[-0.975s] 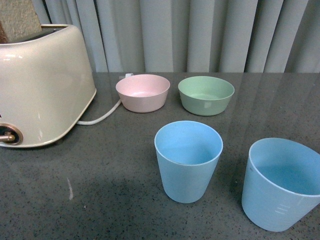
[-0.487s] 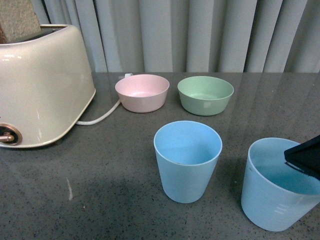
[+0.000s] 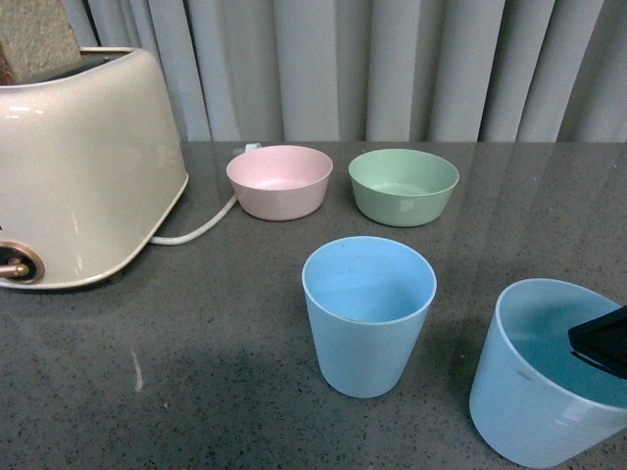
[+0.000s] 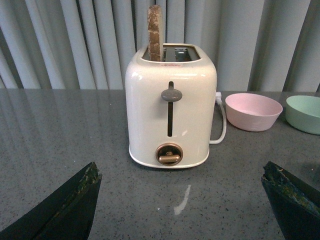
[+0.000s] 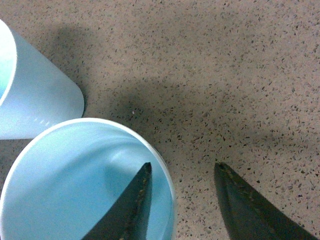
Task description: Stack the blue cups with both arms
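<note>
Two light blue cups stand on the dark grey table. One cup point(image 3: 368, 311) is upright near the middle. The other cup point(image 3: 544, 377) sits at the front right, slightly tilted. My right gripper point(image 5: 182, 170) is open and straddles that cup's rim point(image 5: 167, 175), one finger inside the cup point(image 5: 75, 185) and one outside over the table. Only a black tip of it point(image 3: 600, 343) shows in the front view. The middle cup's side point(image 5: 35, 105) appears beside it in the right wrist view. My left gripper point(image 4: 182, 180) is open above bare table, facing the toaster, far from both cups.
A cream toaster point(image 3: 78, 166) with a slice of bread stands at the back left, its white cord point(image 3: 196, 230) trailing toward a pink bowl point(image 3: 279, 181). A green bowl point(image 3: 404, 185) sits beside it. Grey curtains hang behind the table.
The right gripper's tip came into view from the right and lowered over the right cup's rim. That cup has shifted slightly toward the front and tilted.
</note>
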Action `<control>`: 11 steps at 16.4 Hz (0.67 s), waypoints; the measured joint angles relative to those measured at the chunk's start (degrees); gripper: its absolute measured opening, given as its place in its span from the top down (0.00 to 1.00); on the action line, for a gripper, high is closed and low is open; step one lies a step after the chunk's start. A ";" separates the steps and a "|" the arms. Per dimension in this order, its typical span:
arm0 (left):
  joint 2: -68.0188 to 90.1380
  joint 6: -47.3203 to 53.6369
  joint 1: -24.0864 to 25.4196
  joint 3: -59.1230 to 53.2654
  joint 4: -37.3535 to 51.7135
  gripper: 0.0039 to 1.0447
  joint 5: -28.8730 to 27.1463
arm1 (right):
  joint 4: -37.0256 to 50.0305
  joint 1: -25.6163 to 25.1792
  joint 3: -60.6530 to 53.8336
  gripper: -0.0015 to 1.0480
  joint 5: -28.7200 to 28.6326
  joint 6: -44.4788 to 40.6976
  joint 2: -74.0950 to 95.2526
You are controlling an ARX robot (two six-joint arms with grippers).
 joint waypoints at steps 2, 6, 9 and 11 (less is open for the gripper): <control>0.00 0.00 0.00 0.00 0.00 0.06 0.00 | -1.40 -0.07 0.33 0.77 -0.70 0.42 -1.09; 0.00 0.00 0.00 0.00 0.00 0.06 0.00 | -3.54 -2.69 2.67 0.98 -1.60 0.61 -3.82; 0.00 0.00 0.00 0.00 0.00 0.06 0.00 | -5.51 -5.79 7.87 0.98 -2.29 0.44 -5.62; 0.00 0.02 0.00 0.00 0.00 0.06 0.00 | -6.43 -5.20 11.91 0.98 -2.99 -0.13 -5.64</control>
